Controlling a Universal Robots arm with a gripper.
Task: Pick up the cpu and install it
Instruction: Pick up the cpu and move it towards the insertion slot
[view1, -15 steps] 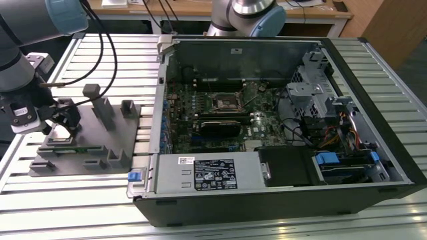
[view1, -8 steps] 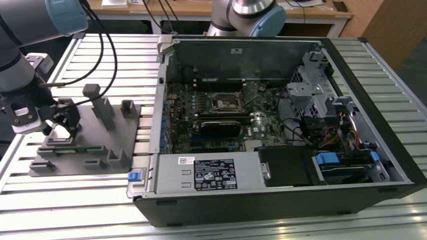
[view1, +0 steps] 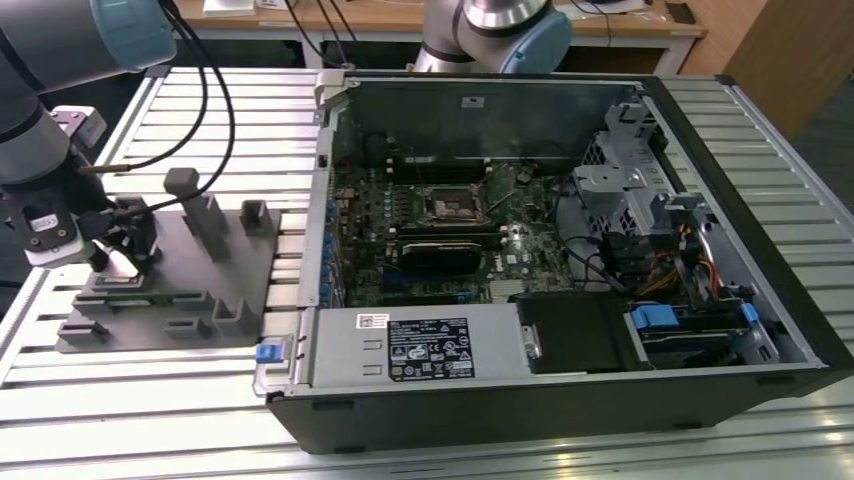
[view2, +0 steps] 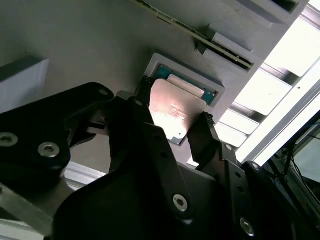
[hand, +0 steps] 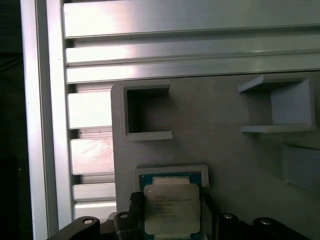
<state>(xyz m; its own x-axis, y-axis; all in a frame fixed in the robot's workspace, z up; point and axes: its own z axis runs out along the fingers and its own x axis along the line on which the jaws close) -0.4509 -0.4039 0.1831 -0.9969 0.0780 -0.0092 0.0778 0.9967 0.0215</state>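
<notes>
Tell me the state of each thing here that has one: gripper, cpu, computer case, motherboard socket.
gripper: shut on the cpu, fingers against two opposite edges.
cpu: silvery top up, gripped at its recess in the grey fixture.
computer case: lying on its side, side panel off, inside exposed.
motherboard socket: no silvery chip seen in it.

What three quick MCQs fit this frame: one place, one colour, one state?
1. Where is the cpu? A) seated in a socket B) at the grey fixture, in the gripper C) on the table slats
2. The cpu's top is: A) pale silvery B) black C) blue
3. The computer case is: A) closed B) upended C) open, motherboard exposed

B: both wrist views show the gripper closed on it at the fixture's pocket.
A: pale metal in the first wrist view.
C: the exterior view shows the board inside.
</notes>
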